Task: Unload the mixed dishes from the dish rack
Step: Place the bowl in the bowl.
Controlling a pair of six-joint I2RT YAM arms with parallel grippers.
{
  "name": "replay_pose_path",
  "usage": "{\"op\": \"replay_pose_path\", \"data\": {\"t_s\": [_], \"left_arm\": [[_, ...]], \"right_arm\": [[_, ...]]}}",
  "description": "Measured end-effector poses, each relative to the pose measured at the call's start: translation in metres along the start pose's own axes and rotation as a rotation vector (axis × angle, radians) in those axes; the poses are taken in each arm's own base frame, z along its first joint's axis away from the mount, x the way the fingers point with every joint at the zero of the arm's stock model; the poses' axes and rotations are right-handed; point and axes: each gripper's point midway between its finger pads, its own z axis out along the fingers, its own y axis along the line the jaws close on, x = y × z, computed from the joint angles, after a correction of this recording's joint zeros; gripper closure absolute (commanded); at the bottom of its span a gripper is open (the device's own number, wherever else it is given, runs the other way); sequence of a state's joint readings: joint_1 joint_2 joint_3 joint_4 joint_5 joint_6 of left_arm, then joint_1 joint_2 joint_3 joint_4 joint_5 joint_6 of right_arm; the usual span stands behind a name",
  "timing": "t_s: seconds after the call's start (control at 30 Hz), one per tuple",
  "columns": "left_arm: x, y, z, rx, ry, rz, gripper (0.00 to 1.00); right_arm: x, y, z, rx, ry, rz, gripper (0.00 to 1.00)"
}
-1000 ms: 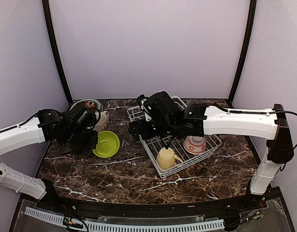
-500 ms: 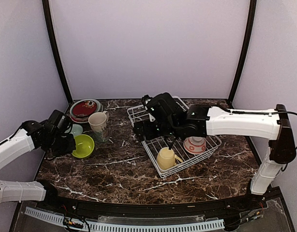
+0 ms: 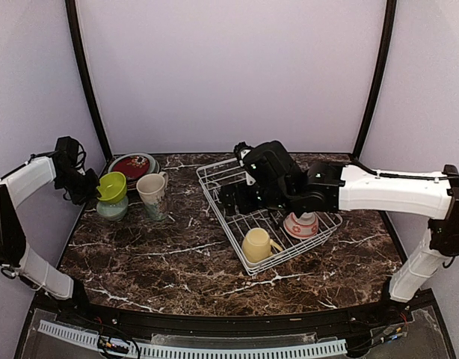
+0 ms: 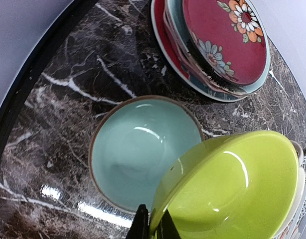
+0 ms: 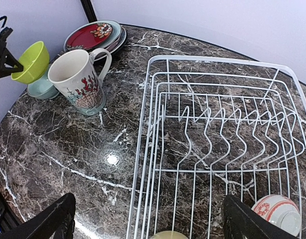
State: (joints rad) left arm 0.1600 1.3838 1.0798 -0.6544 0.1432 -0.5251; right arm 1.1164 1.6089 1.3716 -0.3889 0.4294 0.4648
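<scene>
Clamped the left gripper tight on the rim of the lime bowl, tilted directly over the teal bowl near the left edge of the table; could not tell whether the two touched. Noted the stacked plates behind and the cream patterned mug upright just beside. Held the right gripper spread wide and empty above the dish rack. Found the yellow mug and red-patterned bowl inside the rack's near end.
</scene>
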Motion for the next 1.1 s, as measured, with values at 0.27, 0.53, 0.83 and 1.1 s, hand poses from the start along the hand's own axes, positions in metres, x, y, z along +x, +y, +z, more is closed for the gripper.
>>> {"op": "replay_pose_path", "data": {"t_s": [0.27,0.53,0.83,1.1], "left_arm": [[-0.026,0.0,0.02,-0.037,-0.008,0.094,0.99],[-0.02,0.007,0.031,-0.037,-0.001,0.166,0.95],[-0.011,0.011,0.046,-0.03,0.051,0.182,0.95],[-0.011,0.021,0.051,-0.076,0.058,0.193,0.88]], "right_arm": [[-0.002,-0.021,-0.011,0.039,-0.019,0.015,0.01],[-0.01,-0.038,-0.011,0.077,-0.036,0.028,0.01],[-0.012,-0.035,-0.011,0.06,-0.034,0.029,0.01],[-0.012,-0.035,-0.013,0.051,-0.034,0.031,0.01]]}}
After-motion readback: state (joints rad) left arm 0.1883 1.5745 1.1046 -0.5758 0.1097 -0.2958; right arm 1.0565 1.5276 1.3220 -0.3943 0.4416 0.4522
